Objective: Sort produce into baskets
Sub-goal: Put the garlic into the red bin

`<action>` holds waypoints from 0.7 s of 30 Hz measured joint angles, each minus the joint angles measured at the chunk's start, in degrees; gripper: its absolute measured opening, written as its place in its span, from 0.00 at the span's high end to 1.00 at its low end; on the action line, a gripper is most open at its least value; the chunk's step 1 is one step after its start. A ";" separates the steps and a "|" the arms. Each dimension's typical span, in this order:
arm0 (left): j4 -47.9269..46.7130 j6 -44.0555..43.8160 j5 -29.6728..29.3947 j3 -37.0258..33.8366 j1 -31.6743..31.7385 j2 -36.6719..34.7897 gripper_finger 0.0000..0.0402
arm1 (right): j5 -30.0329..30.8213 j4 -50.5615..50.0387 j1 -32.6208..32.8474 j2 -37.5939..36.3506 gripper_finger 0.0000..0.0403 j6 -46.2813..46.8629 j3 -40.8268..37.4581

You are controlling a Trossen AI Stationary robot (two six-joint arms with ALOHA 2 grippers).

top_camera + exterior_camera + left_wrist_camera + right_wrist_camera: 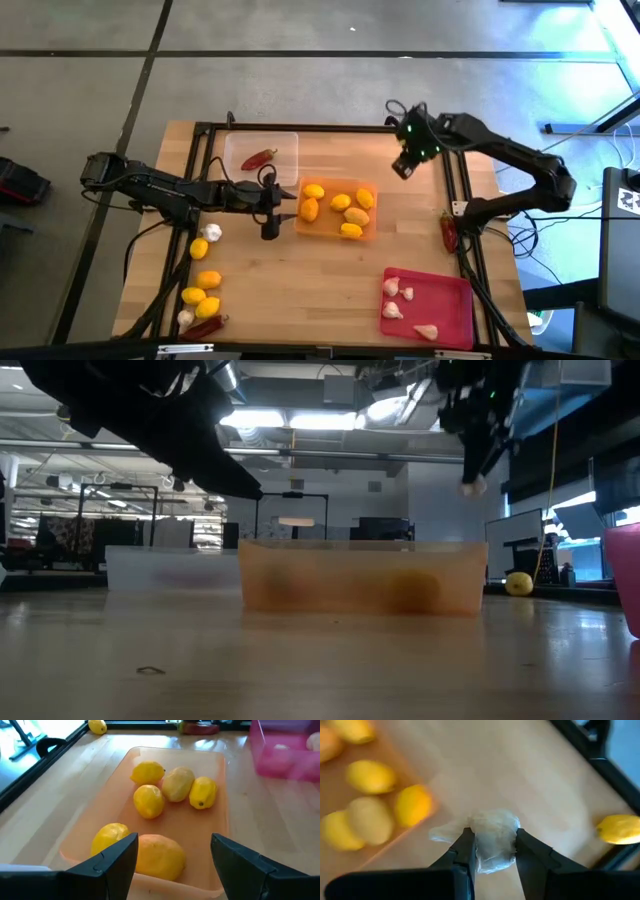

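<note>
An orange basket (372,225) in the middle of the table holds several yellow lemons (341,202). A clear basket (285,145) at the far left holds a dark red chili (258,159). A red-pink basket (450,300) at the near right holds garlic bulbs (392,310). My left gripper (270,222) stands open just left of the orange basket, its fingers (117,860) apart in front of the nearest lemon (157,855). My right gripper (403,168) hangs above the table, right of and beyond the orange basket, shut on a whitish garlic bulb (492,827). My right gripper pinches the garlic bulb by its two sides (481,847) between its two fingers. The fingers come from above, slanting down. The bulb (468,487) is lifted clear, well above the table, with a papery flap of skin sticking out to one side.
Loose lemons (207,279), a garlic bulb (212,233) and a chili (205,327) lie along the table's left side. Another chili (447,232) lies by the right rail. A lemon (620,829) lies on the wood near the black frame rail below my right gripper.
</note>
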 joint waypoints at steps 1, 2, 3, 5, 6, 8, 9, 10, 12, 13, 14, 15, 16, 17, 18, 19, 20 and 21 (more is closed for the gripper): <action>0.11 -0.93 0.02 0.00 0.00 -0.02 0.39 | -0.02 -0.61 2.34 -0.77 0.76 1.73 0.00; 0.07 -1.78 0.02 0.00 0.00 -0.02 0.39 | -0.02 -1.39 4.60 -1.46 0.76 3.21 0.00; 0.07 -2.24 0.01 0.00 0.00 -0.02 0.39 | 0.00 -1.89 7.00 -2.04 0.76 4.64 0.00; 0.09 -2.78 0.00 0.00 -0.32 -0.02 0.39 | 0.02 -2.31 11.84 -2.91 0.76 7.42 0.00; 0.09 -2.97 0.00 0.00 -0.50 -0.02 0.39 | 0.09 -2.62 14.31 -3.21 0.76 9.03 0.00; 0.07 -3.44 0.02 0.00 -1.07 -0.02 0.39 | 0.69 -2.62 19.17 -3.59 0.76 12.01 0.00; 0.11 -4.11 0.02 0.00 -1.31 -0.02 0.39 | 0.97 -2.62 21.64 -3.63 0.76 13.19 0.00; 0.13 -5.24 0.02 0.00 -1.56 -0.02 0.39 | 1.22 -2.64 24.09 -3.63 0.76 14.16 0.00; 0.11 -8.09 0.01 -0.01 -2.04 -0.02 0.39 | 2.18 -2.56 29.00 -3.55 0.76 16.96 0.00; 0.12 -9.20 0.01 0.00 -2.25 -0.02 0.39 | 2.48 -2.55 31.48 -3.46 0.76 18.61 0.00; 0.12 -9.91 0.01 0.00 -2.52 -0.02 0.39 | 2.56 -2.56 33.81 -3.32 0.76 20.16 0.00; 0.11 -10.59 0.00 0.00 -2.78 -0.02 0.39 | 2.64 -2.56 36.04 -3.21 0.76 21.47 0.00; 0.11 -10.99 -0.09 0.00 -3.04 -0.02 0.39 | 3.16 -2.53 38.38 -3.14 0.76 22.89 0.00; 0.11 -11.22 -0.21 0.00 -3.28 -0.02 0.39 | 4.07 -2.53 40.59 -3.12 0.76 24.41 -0.02; 0.11 -11.40 -0.28 0.00 -3.45 -0.02 0.39 | 5.20 -2.53 42.83 -3.14 0.76 25.96 -0.02; 0.11 -11.41 -0.30 0.00 -3.65 -0.02 0.39 | 6.52 -2.55 45.12 -3.16 0.76 27.61 -0.02; 0.11 -11.40 -0.34 -0.01 -3.77 -0.02 0.39 | 7.61 -2.53 47.34 -3.15 0.76 28.98 -0.02; 0.13 -11.34 -0.40 -0.02 -3.86 -0.02 0.39 | 8.39 -2.51 49.46 -3.15 0.76 30.15 -0.04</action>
